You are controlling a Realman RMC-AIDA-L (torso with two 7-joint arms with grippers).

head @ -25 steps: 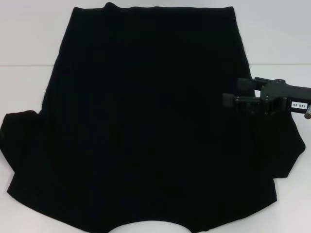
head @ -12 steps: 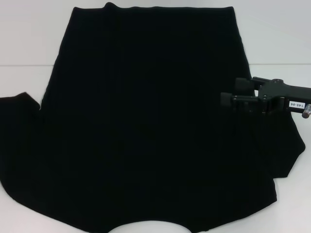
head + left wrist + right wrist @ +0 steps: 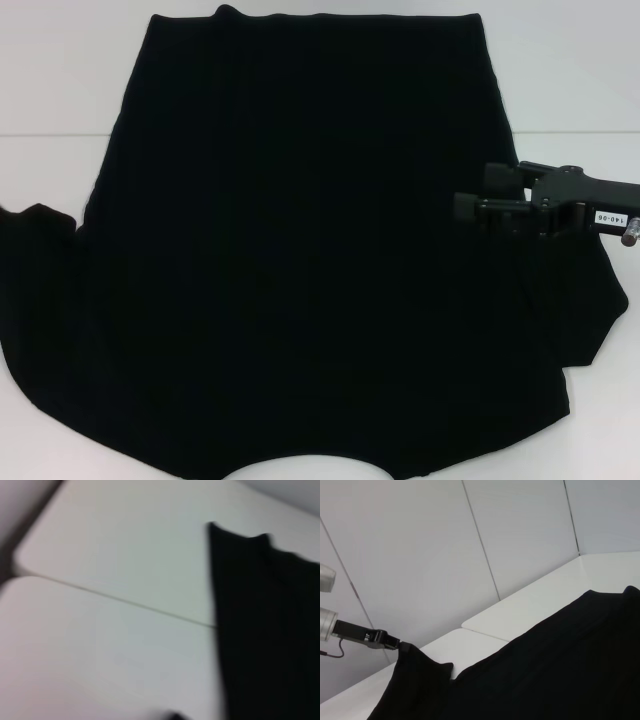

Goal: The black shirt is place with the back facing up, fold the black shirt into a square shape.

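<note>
While spread flat over most of the frame, shirt [image 3: 300, 250] on white table [image 3: 60, 80], hem toward the top edge, collar end at the bottom edge, no lettering visible. Right claw [image 3: 482, 192] at centre right, over the shirt's right side edge, prongs apart, apparently gripping nothing. Left claw [image 3: 390, 642] absent from the head view; seen far off at lower left of the right wrist view, seemingly clamped on the tip of the left sleeve [image 3: 417, 675], fabric rising to a peak there. Step in hand, as judged: folding the left sleeve inward over the body. To do it well: lift only enough to clear the cloth beneath, carry the sleeve straight across toward centre frame, keep the crease parallel to the side seam, lay down before releasing. Risk: dragging the body cloth and wrinkling it; right claw well placed to press the opposite side as an anchor.
</note>
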